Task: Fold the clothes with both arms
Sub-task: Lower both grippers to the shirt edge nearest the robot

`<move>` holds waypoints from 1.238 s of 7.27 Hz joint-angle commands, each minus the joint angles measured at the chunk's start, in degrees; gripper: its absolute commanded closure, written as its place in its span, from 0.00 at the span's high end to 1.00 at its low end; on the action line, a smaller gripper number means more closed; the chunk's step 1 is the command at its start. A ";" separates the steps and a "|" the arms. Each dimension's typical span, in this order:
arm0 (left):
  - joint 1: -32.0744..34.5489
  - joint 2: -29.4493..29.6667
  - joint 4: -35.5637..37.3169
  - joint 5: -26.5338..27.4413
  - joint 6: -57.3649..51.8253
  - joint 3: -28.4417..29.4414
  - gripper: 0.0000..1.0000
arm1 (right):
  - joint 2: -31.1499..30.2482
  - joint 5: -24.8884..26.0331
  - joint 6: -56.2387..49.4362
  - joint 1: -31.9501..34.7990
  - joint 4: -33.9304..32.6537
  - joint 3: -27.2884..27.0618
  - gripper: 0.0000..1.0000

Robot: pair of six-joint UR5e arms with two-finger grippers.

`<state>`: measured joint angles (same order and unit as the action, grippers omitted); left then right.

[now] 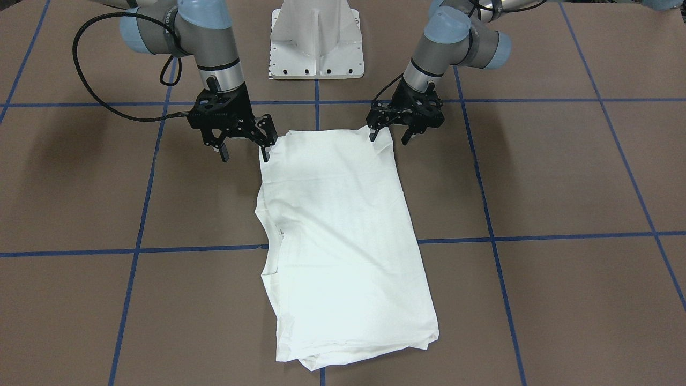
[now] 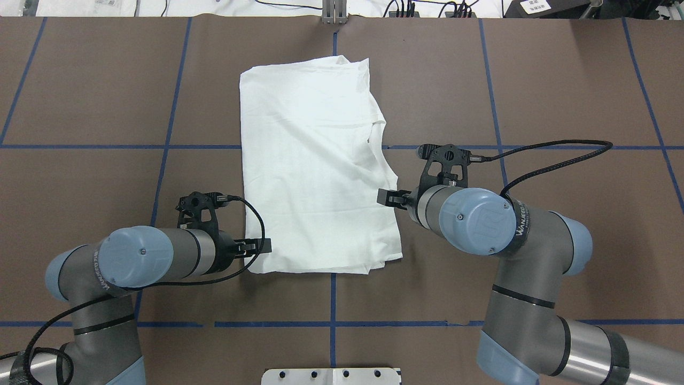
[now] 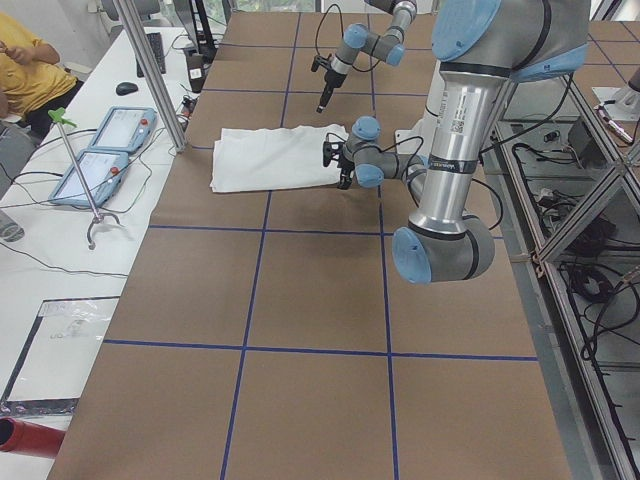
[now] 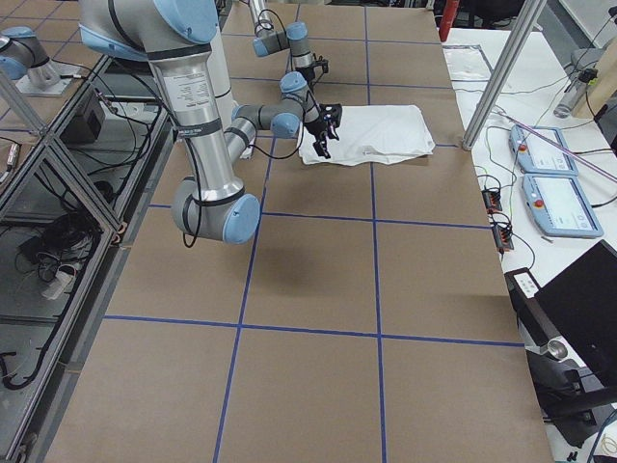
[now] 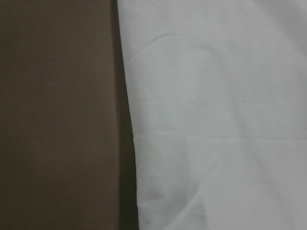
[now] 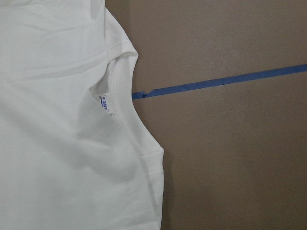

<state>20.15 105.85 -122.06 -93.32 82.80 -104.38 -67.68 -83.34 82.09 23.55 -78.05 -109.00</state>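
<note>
Both pincers released at the near end of the folded shirt — next grasp not yet made

Seen from overhead, the white shirt lies as a long strip in the middle of the table, running from 12 to 6 o'clock. The left pincer stands at its 7 o'clock corner and the right pincer at its 4 o'clock edge. Both have their jaws apart and hold nothing, with 1 fingertip of each at the cloth. The 2 pincers are not level, so I think a lift from here could give a skewed fold. The strip has several layers — if a jaw closes on the top layer only, the lower ones may slide out and open again. The neck, with its small label, bulges at the 3 o'clock side and could wrinkle.
</note>
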 commanded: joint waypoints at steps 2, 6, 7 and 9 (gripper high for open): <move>-1.59 1.02 0.95 0.33 0.00 -0.56 0.48 | -0.08 0.02 0.00 -0.25 0.00 0.02 1.00; -1.86 0.85 0.95 0.59 0.00 -0.91 0.00 | 0.09 0.71 5.83 -1.74 -0.09 0.10 1.00; -1.86 0.85 0.95 0.60 0.00 -1.00 0.00 | 0.53 2.81 12.50 -4.01 -0.26 0.02 0.98; -1.86 0.94 0.95 0.60 0.00 -1.00 0.00 | 0.88 3.88 26.13 -8.50 -2.27 0.63 0.96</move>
<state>18.28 106.72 -121.11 -92.73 82.80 -105.35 -66.97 -80.06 100.27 17.54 -79.12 -108.59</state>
